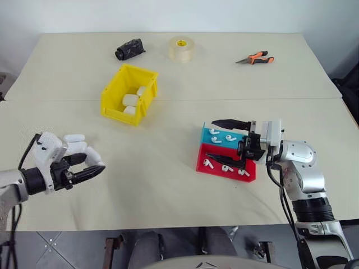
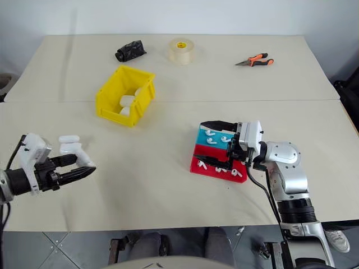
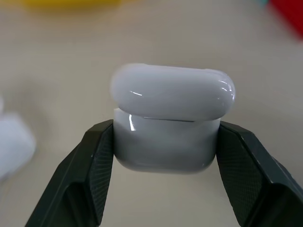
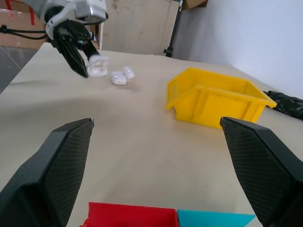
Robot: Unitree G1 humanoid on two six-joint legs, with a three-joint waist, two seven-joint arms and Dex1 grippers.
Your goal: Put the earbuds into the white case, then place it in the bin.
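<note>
White case (image 3: 168, 137) sits gripped in the left claw (image 1: 84, 165) near the worktop's (image 1: 168, 190) left edge; right claw (image 1: 227, 142) gapes open above the trays.

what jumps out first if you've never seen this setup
The bright yellow bin stands out, sitting toward the far left of the table with a few white cases inside. Nearer on the right, a red tray and a blue tray lie side by side holding small white earbuds, with the open right gripper over them. At the near left, the left gripper clamps a white case.
</note>
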